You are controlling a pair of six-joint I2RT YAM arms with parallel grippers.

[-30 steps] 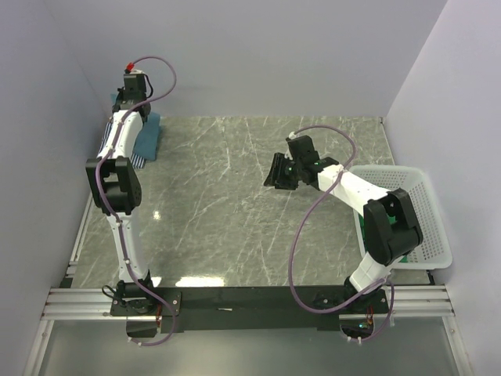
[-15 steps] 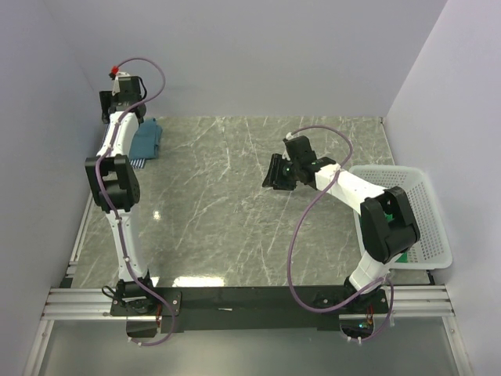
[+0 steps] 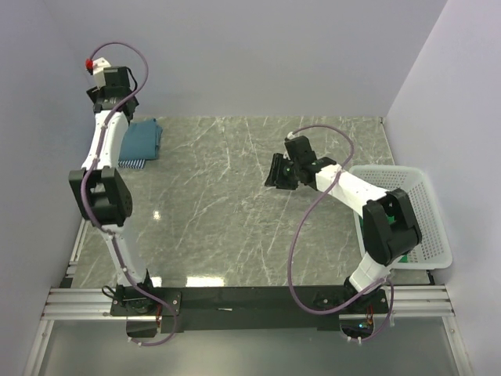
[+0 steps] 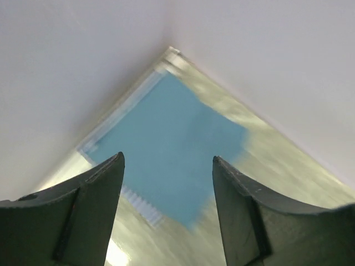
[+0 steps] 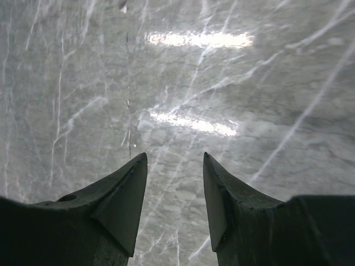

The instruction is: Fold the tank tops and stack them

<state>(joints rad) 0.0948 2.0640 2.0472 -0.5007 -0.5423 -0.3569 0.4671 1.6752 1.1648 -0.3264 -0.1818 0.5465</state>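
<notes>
A folded teal-blue tank top [image 3: 144, 139] lies at the table's far left corner. It rests on a navy-and-white striped tank top, whose edge [image 3: 131, 164] sticks out at the near side. In the left wrist view the teal top [image 4: 172, 138] fills the middle and the striped edge [image 4: 142, 203] shows below it. My left gripper [image 4: 167, 158] hangs open well above the stack, holding nothing. My right gripper [image 5: 175, 156] is open over bare marble at mid-table [image 3: 279, 171]. A bit of green fabric [image 3: 404, 257] shows in the basket, mostly hidden by the right arm.
A white mesh basket [image 3: 423, 205] stands at the table's right edge, under the right arm's elbow. Grey walls close in the back and both sides; the stack lies close to the left wall and back corner.
My left gripper has opened, let go of the teal top and risen toward the back left corner. The teal top stays on the striped one. The right arm has not moved.
</notes>
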